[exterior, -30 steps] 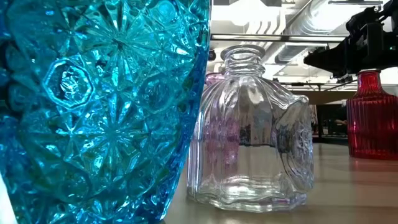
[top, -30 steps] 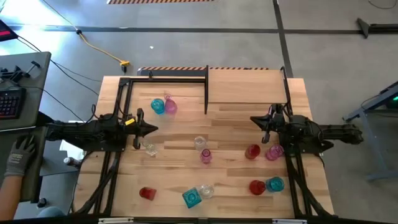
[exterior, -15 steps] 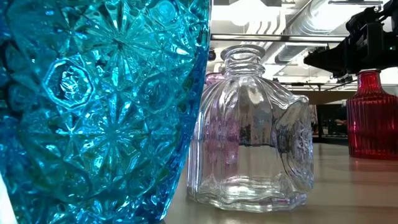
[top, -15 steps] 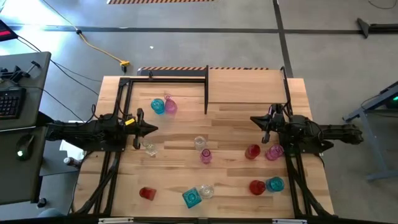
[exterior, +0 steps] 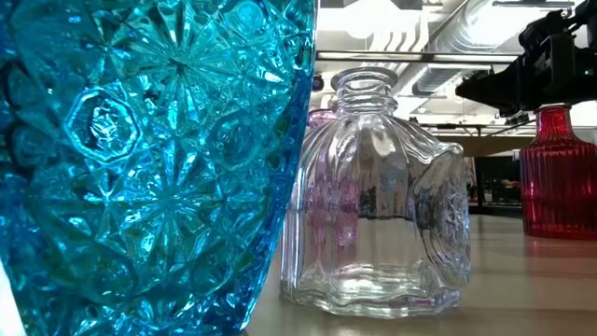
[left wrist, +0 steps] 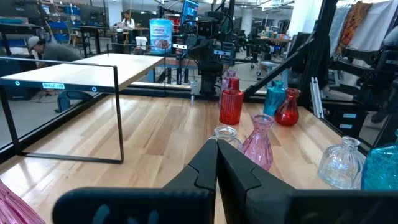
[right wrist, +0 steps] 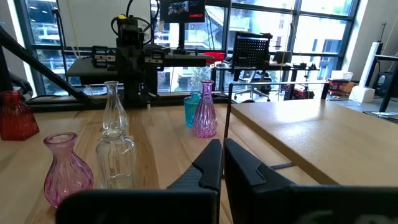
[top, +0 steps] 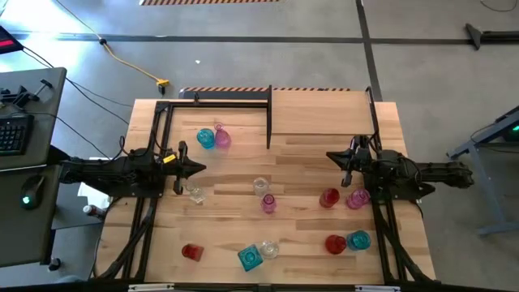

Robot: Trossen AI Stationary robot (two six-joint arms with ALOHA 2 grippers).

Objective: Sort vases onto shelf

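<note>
Several small glass vases stand upright on their bases on the wooden table. In the high view a teal vase (top: 205, 139) and a pink vase (top: 221, 138) stand far left. A clear vase (top: 260, 186) and a pink one (top: 268, 203) stand mid-table, and red (top: 328, 197) and pink (top: 358, 199) ones to the right. More stand along the near edge. The shelf (top: 324, 113) at the far edge is bare. My left gripper (top: 200, 169) hovers shut at the table's left, and my right gripper (top: 330, 156) hovers shut at its right. Neither touches a vase.
A teal cut-glass vase (exterior: 149, 159) fills the low view, with a clear bottle vase (exterior: 378, 196) and a red vase (exterior: 558, 177) behind it. Black posts (top: 268, 122) edge the shelf. A bare strip of table lies between the two grippers. A desk with a keyboard (top: 16, 134) stands left of the table.
A person's gloved hand beside the desk at the left has drawn out of view. Both arms and all vases have kept still.
</note>
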